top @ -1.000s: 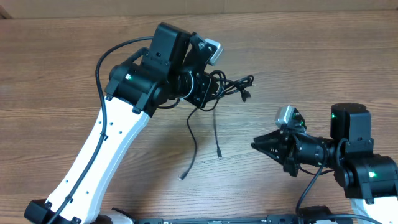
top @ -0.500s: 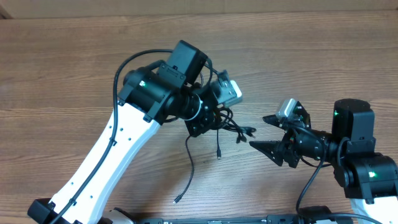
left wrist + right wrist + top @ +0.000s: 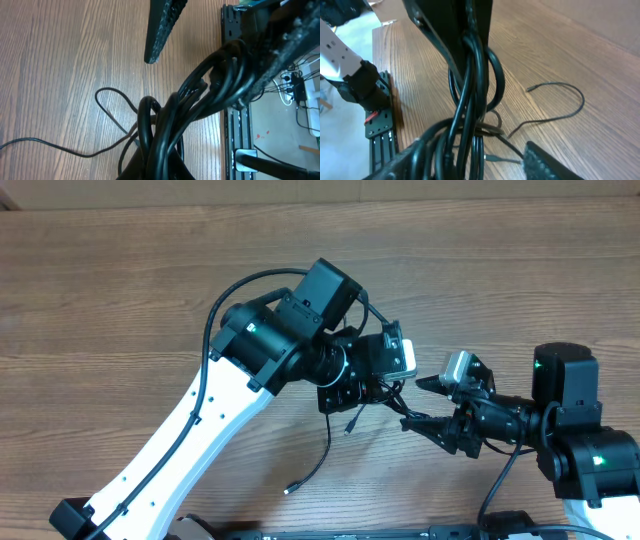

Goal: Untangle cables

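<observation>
Closer together now, left tool (image 3: 345, 395) clamped on cables (image 3: 475, 90), right tool (image 3: 412, 403) wide, wrist view shows it straddling them

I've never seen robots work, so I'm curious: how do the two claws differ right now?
The left gripper is shut on the bunch of cables; the right gripper is open. The left gripper holds the cables from above; the right gripper lies roughly level, its fingers either side of them. Both are black, two-fingered and at the same bunch.
</observation>
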You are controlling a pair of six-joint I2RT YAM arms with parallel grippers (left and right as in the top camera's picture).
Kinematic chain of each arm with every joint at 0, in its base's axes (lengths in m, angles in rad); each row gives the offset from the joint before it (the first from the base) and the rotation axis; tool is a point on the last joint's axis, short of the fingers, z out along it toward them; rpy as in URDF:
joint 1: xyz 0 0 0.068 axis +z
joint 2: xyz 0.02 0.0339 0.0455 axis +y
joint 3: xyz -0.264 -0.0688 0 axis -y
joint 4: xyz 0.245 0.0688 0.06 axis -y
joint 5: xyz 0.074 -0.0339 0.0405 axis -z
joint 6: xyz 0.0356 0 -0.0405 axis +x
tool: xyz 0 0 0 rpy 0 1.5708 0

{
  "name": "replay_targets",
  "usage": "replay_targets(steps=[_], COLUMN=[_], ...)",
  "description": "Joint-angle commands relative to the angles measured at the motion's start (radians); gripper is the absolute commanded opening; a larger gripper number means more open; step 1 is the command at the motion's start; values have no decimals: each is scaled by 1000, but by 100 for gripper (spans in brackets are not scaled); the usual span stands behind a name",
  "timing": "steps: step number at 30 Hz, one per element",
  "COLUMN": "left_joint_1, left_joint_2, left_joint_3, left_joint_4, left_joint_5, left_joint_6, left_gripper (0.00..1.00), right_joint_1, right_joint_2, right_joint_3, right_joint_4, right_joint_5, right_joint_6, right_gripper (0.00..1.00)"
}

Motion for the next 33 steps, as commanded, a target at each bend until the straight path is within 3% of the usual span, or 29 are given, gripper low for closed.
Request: replay_targets(steps=[1,3,5,9,13,21,24,27,33], left_joint_1=[-3,-4,-3,-2,1,53,86,134,161], left_joint_2=[-19,-19,-19,-19,-19,-19,-19,-19,-19], left_joint_3=[11,11,11,11,11,11,11,11,11], left_joint_4=[-2,-2,-2,0,13,54,83,127,161], left_joint_5=[23,23,23,13,-99,-500,-512,-509,-509], left_joint_6=[40,40,39,20,-116,-642,-763,-931,-1050], left_gripper=[4,4,4,4,4,4,9,4,4], right_joint_1=[4,4,4,4,3,4,4,4,4], right_joint_2=[-7,-7,-7,-7,-7,-7,-7,-7,-7], right_joint_3=[6,6,6,6,6,6,6,6,6], right_joint_4=[10,13,13,8,-2,-65,-105,-150,-202], right_joint_5=[-39,-46,-45,-45,-41,-34,-34,-34,-14], right_joint_6=[-21,-21,-21,-19,2,5,-2,-2,0], right_gripper=[47,21,4,4,4,4,4,4,4])
